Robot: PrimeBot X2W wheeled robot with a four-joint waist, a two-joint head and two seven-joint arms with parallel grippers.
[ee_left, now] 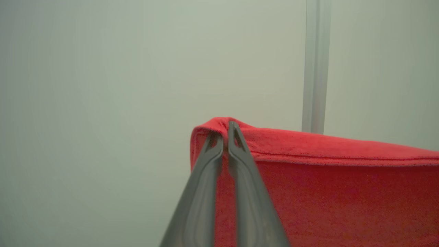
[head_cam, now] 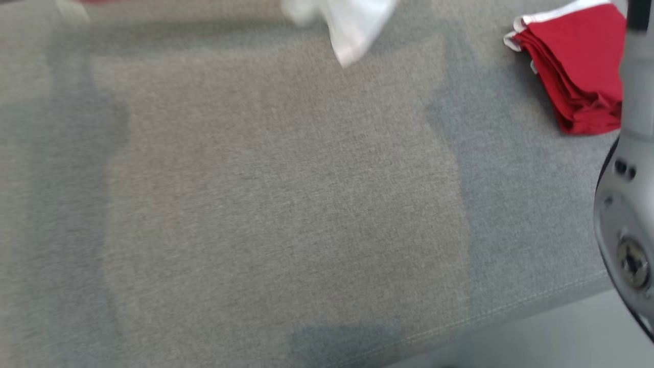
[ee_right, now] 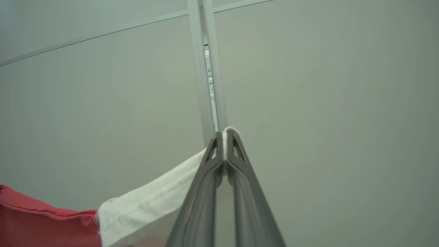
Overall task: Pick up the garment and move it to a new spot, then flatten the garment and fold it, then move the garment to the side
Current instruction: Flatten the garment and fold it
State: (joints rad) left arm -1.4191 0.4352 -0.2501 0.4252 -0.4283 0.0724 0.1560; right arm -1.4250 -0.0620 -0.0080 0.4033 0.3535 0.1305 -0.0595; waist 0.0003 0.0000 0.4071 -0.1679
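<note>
The garment (ee_left: 343, 192) is red with a white part (ee_right: 151, 206). In the left wrist view my left gripper (ee_left: 224, 132) is shut on a folded red edge of it, held up before a pale wall. My right gripper (ee_right: 224, 135) is shut on the white hem, and the cloth runs away to the lower left, where it turns red. In the head view a blurred white piece of the garment (head_cam: 352, 25) hangs at the top middle over the grey cushioned surface (head_cam: 286, 204).
A folded red and white cloth stack (head_cam: 575, 66) lies at the upper right of the grey surface. A pale arm segment (head_cam: 631, 204) stands along the right edge. The surface's front seam (head_cam: 511, 306) runs at the lower right, with pale floor beyond it.
</note>
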